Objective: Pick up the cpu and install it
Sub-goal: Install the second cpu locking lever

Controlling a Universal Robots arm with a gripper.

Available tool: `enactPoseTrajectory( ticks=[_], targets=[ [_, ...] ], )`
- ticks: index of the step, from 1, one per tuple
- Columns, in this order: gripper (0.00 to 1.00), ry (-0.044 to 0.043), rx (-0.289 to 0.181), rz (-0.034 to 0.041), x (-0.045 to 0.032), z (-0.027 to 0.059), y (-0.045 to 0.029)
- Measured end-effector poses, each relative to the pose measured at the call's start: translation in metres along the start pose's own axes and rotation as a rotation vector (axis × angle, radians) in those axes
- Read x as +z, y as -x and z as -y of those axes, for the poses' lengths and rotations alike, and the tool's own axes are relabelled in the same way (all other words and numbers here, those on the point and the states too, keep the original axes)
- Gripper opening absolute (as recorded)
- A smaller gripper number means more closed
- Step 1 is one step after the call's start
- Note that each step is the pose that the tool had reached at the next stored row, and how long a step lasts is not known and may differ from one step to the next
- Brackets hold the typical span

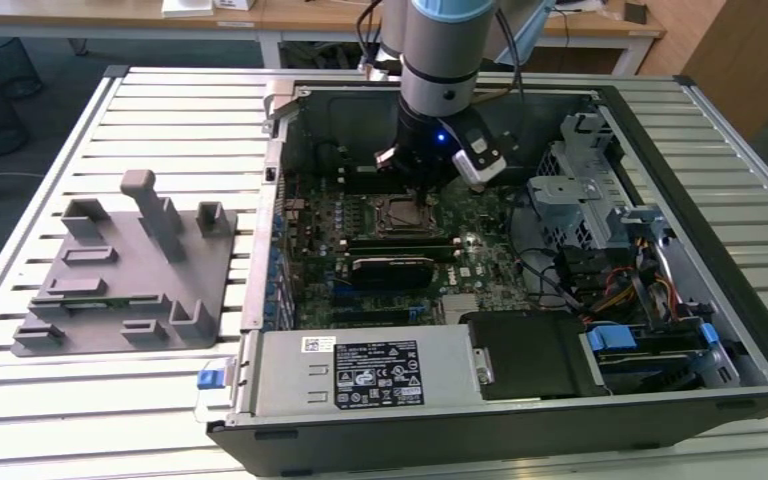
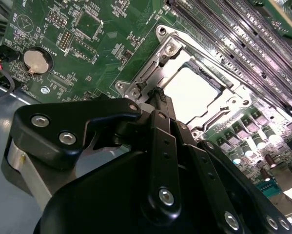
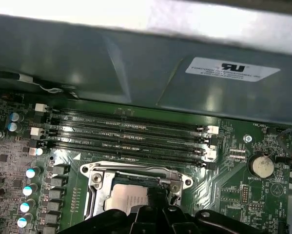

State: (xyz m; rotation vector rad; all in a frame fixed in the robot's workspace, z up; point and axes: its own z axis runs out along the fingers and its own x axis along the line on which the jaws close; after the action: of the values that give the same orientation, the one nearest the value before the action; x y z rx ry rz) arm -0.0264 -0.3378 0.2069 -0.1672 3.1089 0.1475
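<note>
- The cpu (image 2: 193,90) lay flat inside the metal-framed socket (image 2: 158,61) on the green board (image 2: 102,53), its pale top showing in both wrist views (image 3: 128,200).
- The gripper (image 1: 418,190) hung just above the socket, inside the open computer case (image 1: 704,330), toward the far side in the exterior view.
- Its fingers were closed.
- The grey tray (image 1: 117,290) sat well apart, on the exterior view's left.
- Judging by this, the seating step looked done or nearly so; any next move would call for a straight, gentle lift clear of the frame.
</note>
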Motion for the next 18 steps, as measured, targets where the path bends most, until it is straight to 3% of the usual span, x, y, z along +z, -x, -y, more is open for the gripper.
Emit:
enactPoseTrajectory(
  ticks=[7,14,18],
  targets=[
    [0.11,0.0000,0.000,0.0000,-0.0021,0.0004,0.0000],
    [0.11,0.0002,0.000,0.0000,-0.0171,-0.0008,0.0004],
    [0.11,0.0000,0.000,0.0000,-0.0179,0.0064,-0.0008]
  ],
)
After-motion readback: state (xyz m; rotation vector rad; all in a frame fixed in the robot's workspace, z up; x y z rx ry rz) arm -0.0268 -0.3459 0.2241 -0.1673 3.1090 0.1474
